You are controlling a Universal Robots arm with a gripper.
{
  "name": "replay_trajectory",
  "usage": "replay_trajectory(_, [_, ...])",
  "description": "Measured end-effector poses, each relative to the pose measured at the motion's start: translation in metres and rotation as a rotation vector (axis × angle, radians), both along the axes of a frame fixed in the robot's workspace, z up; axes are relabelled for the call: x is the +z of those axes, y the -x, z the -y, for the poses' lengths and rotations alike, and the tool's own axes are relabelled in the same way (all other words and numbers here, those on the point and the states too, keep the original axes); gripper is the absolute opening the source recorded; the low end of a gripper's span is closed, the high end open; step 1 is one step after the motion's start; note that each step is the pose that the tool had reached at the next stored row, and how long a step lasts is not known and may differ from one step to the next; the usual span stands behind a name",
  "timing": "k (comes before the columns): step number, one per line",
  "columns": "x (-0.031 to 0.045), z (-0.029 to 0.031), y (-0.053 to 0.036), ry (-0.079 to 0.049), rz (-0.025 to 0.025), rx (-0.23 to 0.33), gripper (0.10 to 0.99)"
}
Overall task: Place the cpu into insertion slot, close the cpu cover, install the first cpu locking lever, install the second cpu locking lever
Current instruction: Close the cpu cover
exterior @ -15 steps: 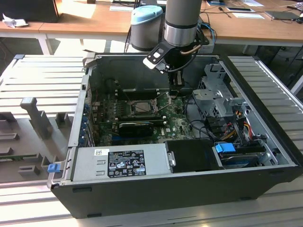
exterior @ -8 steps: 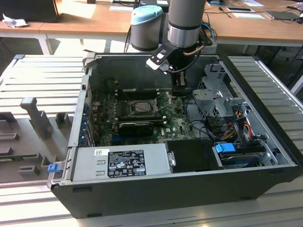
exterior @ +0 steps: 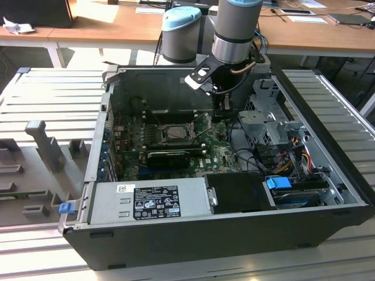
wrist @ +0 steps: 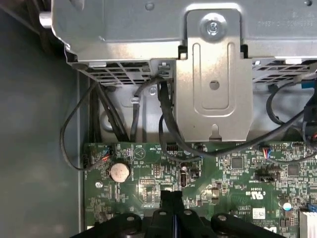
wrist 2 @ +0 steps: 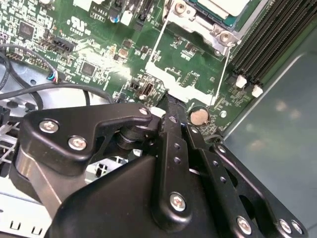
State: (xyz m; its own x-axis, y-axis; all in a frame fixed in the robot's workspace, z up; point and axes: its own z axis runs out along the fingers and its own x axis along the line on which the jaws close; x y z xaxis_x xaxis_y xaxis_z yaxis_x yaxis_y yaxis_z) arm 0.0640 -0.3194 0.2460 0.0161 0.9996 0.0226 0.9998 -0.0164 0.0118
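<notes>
Exterior view: an open computer case [exterior: 234, 234] lies on its side with its motherboard [exterior: 218, 153] exposed. In the second wrist view the gripper [wrist 2: 169, 105], fingers drawn together with nothing visible between them, sits just at the free edge of the cpu cover [wrist 2: 176, 82]. The cover stands open beside the insertion slot [wrist 2: 198, 21], and the cpu [wrist 2: 223, 6] lies in that slot. Judged step: closing the cover, which calls for tipping that edge back over the cpu.

exterior view: high over open case [exterior: 222, 240] | both wrist views: close, share coin cell [wrist 2: 199, 116] [wrist: 119, 171]
</notes>
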Motion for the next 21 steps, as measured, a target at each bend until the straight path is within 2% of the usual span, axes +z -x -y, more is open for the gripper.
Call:
replay_trajectory(10, [0.0,0.0001,0.0076,0.0,0.0008,0.0,0.106])
replay_trajectory(21, [0.0,0.0001,0.0106,0.0,0.0009,0.0,0.106])
